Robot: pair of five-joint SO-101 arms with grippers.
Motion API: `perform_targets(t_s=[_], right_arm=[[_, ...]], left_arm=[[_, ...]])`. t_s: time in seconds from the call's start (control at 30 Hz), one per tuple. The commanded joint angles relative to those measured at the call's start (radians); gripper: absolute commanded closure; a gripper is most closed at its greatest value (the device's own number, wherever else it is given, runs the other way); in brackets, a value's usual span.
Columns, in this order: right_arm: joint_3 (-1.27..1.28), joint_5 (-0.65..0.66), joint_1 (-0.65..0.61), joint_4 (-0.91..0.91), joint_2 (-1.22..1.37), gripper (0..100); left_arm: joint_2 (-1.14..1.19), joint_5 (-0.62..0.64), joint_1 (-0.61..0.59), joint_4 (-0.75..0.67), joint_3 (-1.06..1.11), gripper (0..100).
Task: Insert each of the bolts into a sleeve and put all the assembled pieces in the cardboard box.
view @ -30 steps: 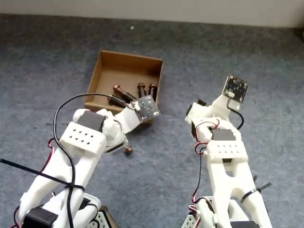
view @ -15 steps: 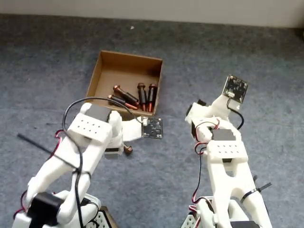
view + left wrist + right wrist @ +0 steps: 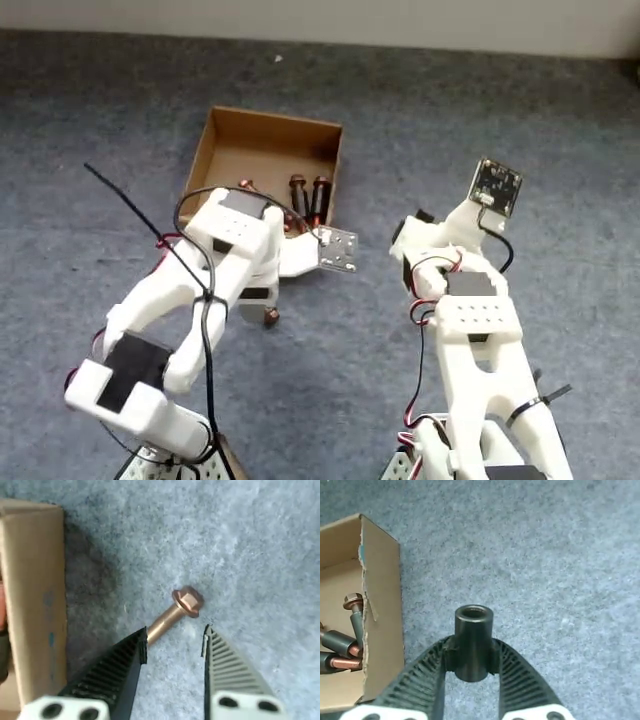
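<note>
- The cardboard box (image 3: 262,152) sat open on the grey carpet (image 3: 120,150) toward the left, with assembled pieces (image 3: 305,198) lying together against its near wall.
- The left arm (image 3: 225,262) stretched up to that near wall, partly covering it from above.
- A loose bolt (image 3: 270,316) lay on the carpet just outside the box, close beside the left arm's wrist.
- From the left wrist, the left gripper (image 3: 175,634) was poised above the carpet with its jaws partly spread and nothing held.
- There the bolt (image 3: 173,612) lay flat just beyond the fingertips, hex head pointing away and shank running back to the tip of the finger on the box side; whether the two touched could not be told.
- The same view had the box's outer wall (image 3: 32,580) standing just beside that finger.
- The right arm (image 3: 470,315) stood well apart from the box, out over bare carpet.
- From the right wrist, the right gripper (image 3: 473,656) was closed on a dark sleeve (image 3: 473,625), held upright between the two fingers with its threaded bore open at the top.
- That view also looked past the box's torn side wall (image 3: 381,605) to a bolt head (image 3: 353,600) and sleeved pieces (image 3: 337,642) inside.
</note>
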Motion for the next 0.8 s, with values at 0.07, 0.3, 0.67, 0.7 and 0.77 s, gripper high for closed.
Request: perform_targets(t_s=[0.07, 0.3, 0.67, 0.7, 0.77], right_arm=[[-0.008, 0.048, 0.012, -0.022, -0.035, 99.2], [-0.008, 0.052, 0.012, -0.022, -0.035, 99.2], [-0.008, 0.054, 0.012, -0.022, -0.035, 99.2], [-0.008, 0.054, 0.012, -0.022, -0.035, 99.2], [-0.008, 0.054, 0.012, -0.022, -0.035, 99.2]], left_arm=[[0.07, -0.005, 0.008, -0.074, -0.047, 80], [0.102, -0.002, 0.015, -0.152, -0.033, 86], [0.12, 0.258, 0.131, -0.152, -0.035, 98], [0.11, 0.272, 0.133, -0.152, -0.035, 99], [0.073, 0.316, 0.128, -0.15, -0.033, 99]])
